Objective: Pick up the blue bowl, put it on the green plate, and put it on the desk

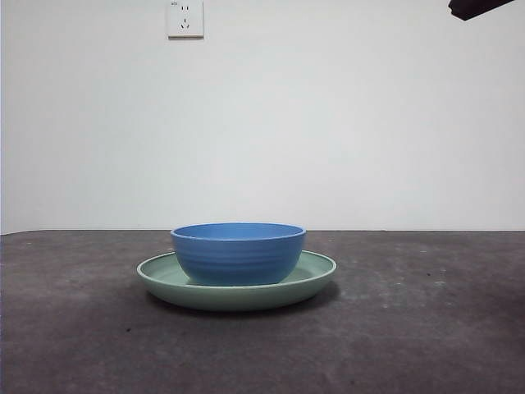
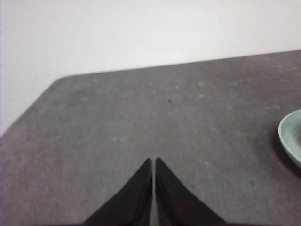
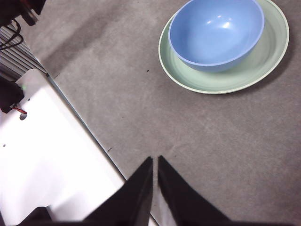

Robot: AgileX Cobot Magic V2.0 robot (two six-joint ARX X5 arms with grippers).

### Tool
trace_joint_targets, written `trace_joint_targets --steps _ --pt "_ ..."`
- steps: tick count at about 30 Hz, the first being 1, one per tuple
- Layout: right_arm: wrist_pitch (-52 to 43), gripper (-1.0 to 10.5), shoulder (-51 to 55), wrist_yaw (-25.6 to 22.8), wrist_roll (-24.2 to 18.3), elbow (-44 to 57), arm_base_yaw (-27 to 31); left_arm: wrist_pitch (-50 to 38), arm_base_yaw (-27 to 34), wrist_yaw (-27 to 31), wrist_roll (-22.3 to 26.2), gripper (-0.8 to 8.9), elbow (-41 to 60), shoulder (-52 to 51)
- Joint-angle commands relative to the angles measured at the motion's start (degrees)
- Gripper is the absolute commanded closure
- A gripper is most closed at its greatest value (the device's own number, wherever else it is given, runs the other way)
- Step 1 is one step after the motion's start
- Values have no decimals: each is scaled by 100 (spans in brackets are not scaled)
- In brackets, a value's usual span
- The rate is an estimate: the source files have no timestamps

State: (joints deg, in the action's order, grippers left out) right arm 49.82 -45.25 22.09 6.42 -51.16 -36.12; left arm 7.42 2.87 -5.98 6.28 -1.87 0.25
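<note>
Front view shows the blue bowl [image 1: 238, 253] sitting upright inside the green plate [image 1: 316, 275], and the plate resting flat on the desk [image 1: 426, 328]. No gripper is near them; only a black tip [image 1: 484, 7] shows at a top corner, and which arm it belongs to cannot be told. A wall socket [image 1: 185, 18] is on the wall behind.

Left wrist view shows the left gripper [image 2: 154, 162] with its 2 jaws together and empty, above bare desk [image 2: 141, 113], with just an edge of the plate [image 2: 292, 136] in sight to one side.

Right wrist view shows the right gripper [image 3: 154, 161], jaws likewise pressed together and holding nothing, well apart from the bowl [image 3: 216, 33] in the plate [image 3: 211, 80].

Judging from this, the bowl-on-plate step looks done and the set lies on the desk; if the bowl must return to the desk, that remains.
</note>
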Motion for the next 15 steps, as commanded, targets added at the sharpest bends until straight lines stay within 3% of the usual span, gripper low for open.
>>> trace_joint_targets --steps 1,5,15 --pt "-68 935 -33 0 24 -28 -50 229 13 13 -221 803 120 -9" --pt "-70 935 -33 2 24 -28 -50 315 13 11 -511 803 116 -9" --pt "-70 935 -33 0 24 -28 -50 323 13 11 -511 803 116 -7"
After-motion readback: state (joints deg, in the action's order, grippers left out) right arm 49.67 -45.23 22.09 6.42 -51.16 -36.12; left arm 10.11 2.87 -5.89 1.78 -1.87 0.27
